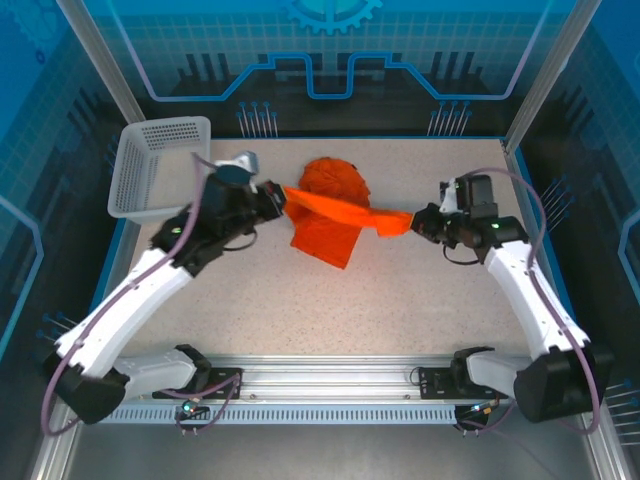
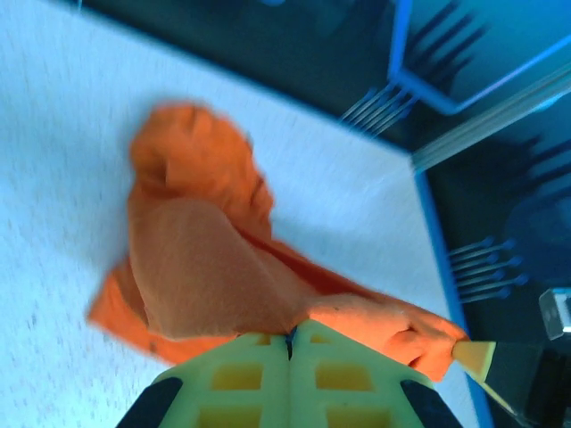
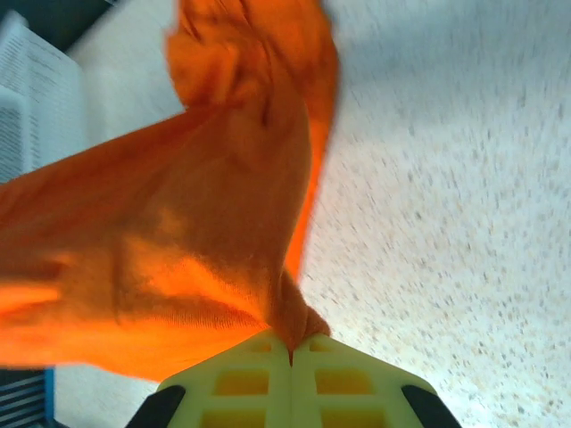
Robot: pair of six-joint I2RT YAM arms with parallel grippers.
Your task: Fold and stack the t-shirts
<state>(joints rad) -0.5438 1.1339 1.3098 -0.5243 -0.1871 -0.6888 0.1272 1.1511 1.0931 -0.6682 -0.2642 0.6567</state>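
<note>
- Speckled beige counter (image 1: pixel 420 310) takes up most of the top view, with a blue border round it.
- Orange t-shirt (image 1: pixel 330 235) is around the middle-back of the counter. One edge is pulled up into a taut band running left to right between the two tools. The rest hangs off that band and touches the counter. There's also a bunched-up orange lump just behind it, and I honestly can't tell if that's the same shirt or a second one.
- White perforated plastic basket (image 1: pixel 140 180) is in the far left corner, well apart from the shirt.
- Left tool (image 1: pixel 282 199) is clamped on the left end of the band. In its wrist view the yellow-green fingers (image 2: pixel 268 357) are pressed together with orange fabric pinched at the tips.
- Right tool (image 1: pixel 416 222) is the same deal, closed on the right end, with fabric bunching straight out from between its fingers.
</note>
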